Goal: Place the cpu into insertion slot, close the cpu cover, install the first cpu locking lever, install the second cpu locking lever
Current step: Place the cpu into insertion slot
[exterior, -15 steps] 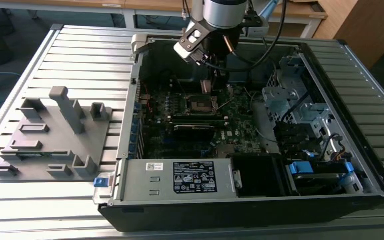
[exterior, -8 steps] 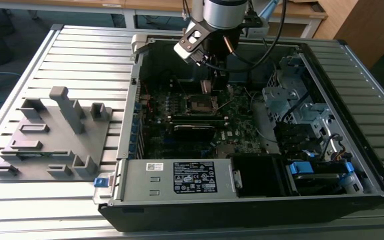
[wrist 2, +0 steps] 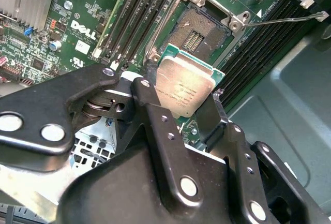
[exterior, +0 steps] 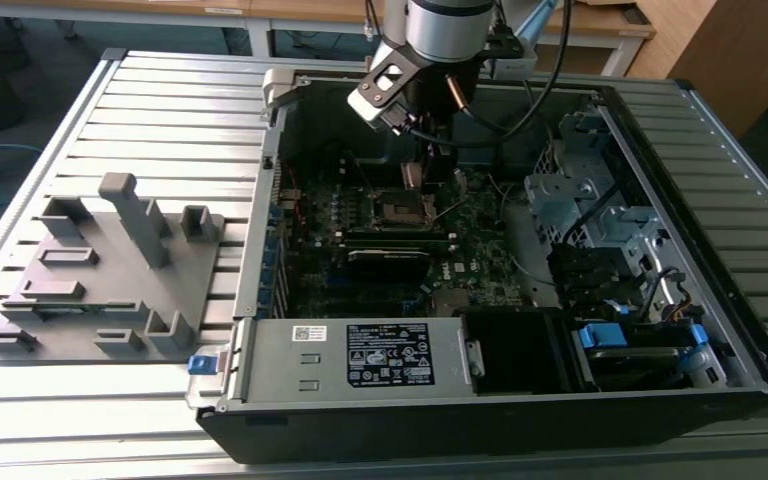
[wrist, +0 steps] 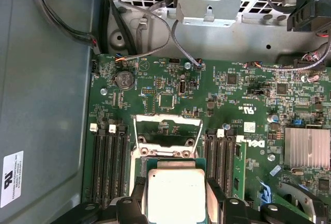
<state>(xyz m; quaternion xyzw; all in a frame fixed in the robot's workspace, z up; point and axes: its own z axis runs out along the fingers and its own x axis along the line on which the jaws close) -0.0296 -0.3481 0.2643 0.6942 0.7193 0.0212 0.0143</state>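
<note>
You have the open black and grey steel computer case lying on its side on the ribbed aluminium table, so the green motherboard faces up and the grey-sleeved robot arm can reach straight down into it. The black two-finger gripper hangs low inside the case, just over the socket area between the banks of long black memory slots. The thin silvery square cover frame is swung back off the socket, and a thin silvery wire locking lever stands out to one side. Both need to be clear like this for a chip to go in. The small square insertion slot, with its dark pin field and silvery rim, lies bare with nothing seated in it. In both wrist views the gripper is clamped on the small flat square cpu, its dull grey metal top facing the cameras. The black fingers pinch two opposite edges, which leaves the underside free to meet the socket. The chip is above the board and close to the slot, not yet in it. I judge that the placing step is under way and the cover and levers are not yet dealt with.
</note>
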